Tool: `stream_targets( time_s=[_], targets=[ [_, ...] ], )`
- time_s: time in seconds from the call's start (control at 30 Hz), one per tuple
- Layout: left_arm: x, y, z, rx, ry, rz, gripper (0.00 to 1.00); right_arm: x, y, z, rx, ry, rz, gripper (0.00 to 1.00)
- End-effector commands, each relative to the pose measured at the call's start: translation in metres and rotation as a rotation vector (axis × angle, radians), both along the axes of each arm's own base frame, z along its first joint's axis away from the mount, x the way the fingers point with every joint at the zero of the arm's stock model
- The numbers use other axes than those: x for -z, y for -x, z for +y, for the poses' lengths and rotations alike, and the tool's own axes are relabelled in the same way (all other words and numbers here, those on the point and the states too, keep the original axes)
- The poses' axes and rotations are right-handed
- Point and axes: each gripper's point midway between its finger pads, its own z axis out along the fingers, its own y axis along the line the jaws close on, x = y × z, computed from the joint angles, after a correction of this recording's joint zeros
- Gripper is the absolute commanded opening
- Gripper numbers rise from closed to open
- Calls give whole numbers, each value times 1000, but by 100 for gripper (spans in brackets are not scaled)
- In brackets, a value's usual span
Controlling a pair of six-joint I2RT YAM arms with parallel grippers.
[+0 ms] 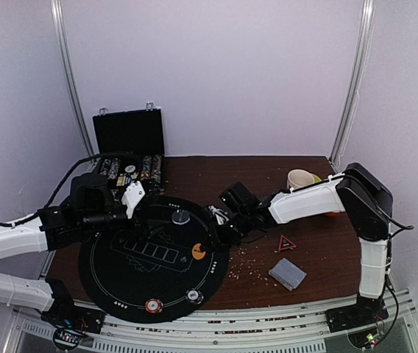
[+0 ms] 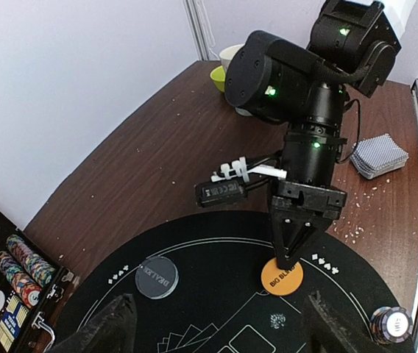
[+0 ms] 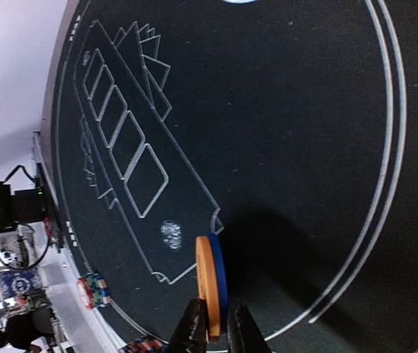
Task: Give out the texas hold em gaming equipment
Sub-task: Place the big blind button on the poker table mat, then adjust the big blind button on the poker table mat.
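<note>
My right gripper [image 3: 216, 312] is shut on an orange "BIG BLIND" disc [image 3: 206, 283] and a blue disc [image 3: 220, 276] stacked face to face, pinched at their rim. It holds them at the right part of the black round mat [image 1: 121, 283]; the orange disc also shows in the top view [image 1: 199, 252] and the left wrist view [image 2: 281, 278]. A clear grey "DEALER" disc [image 2: 156, 276] lies on the mat's far side. My left gripper [image 2: 220, 323] is open and empty above the mat's left side. The card deck [image 1: 288, 273] lies on the table at the right.
A red-white chip stack [image 1: 154, 305] and a black-white one [image 1: 194, 296] sit at the mat's near edge. The open black case [image 1: 129, 132] with chip rows stands at the back left. A mug [image 1: 299, 179] and a red triangle [image 1: 287, 243] are on the right.
</note>
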Motion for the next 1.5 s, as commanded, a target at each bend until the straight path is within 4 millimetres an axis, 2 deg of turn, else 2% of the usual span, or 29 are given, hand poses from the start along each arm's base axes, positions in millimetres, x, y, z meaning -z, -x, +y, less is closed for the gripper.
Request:
stream_targets(
  time_s=[0.0, 0.13, 0.27, 0.37, 0.47, 0.5, 0.57, 0.67, 0.8, 0.97, 1.1, 1.2, 1.33, 1.47],
  targets=[
    [-16, -4, -4, 12, 8, -38, 80, 28, -10, -39, 68, 225, -10, 16],
    [-17, -3, -5, 17, 8, -39, 80, 28, -24, -66, 101, 383, -85, 23],
    [-19, -3, -6, 23, 10, -44, 80, 20, -31, -71, 93, 439, -131, 34],
    [-21, -3, -5, 25, 9, -50, 80, 0, -31, -53, 20, 420, -214, 42],
    [-24, -2, -4, 23, 15, -61, 80, -18, -19, -19, -96, 371, -305, 60],
    [-26, -2, -3, 19, 18, -67, 81, -17, -16, -11, -112, 368, -318, 67],
    [-31, -3, 0, 2, 25, -82, 81, -8, -16, -7, -125, 420, -341, 72],
    [-40, -6, 7, -35, 48, -110, 83, 3, -13, -2, -148, 470, -349, 73],
    [-49, -4, 13, -52, 71, -141, 84, 6, -9, 5, -173, 514, -379, 74],
    [-47, -5, 13, -57, 66, -140, 85, 12, 1, 7, -207, 543, -388, 71],
    [-43, -6, 11, -52, 56, -128, 85, 18, 3, 0, -211, 586, -385, 68],
    [-44, -5, 11, -46, 58, -131, 85, 11, 3, 2, -207, 565, -388, 67],
    [-43, -5, 11, -46, 56, -133, 84, -5, 6, 13, -205, 493, -388, 60],
    [-43, -5, 12, -47, 54, -133, 84, -8, 1, 9, -191, 504, -403, 59]
  ],
)
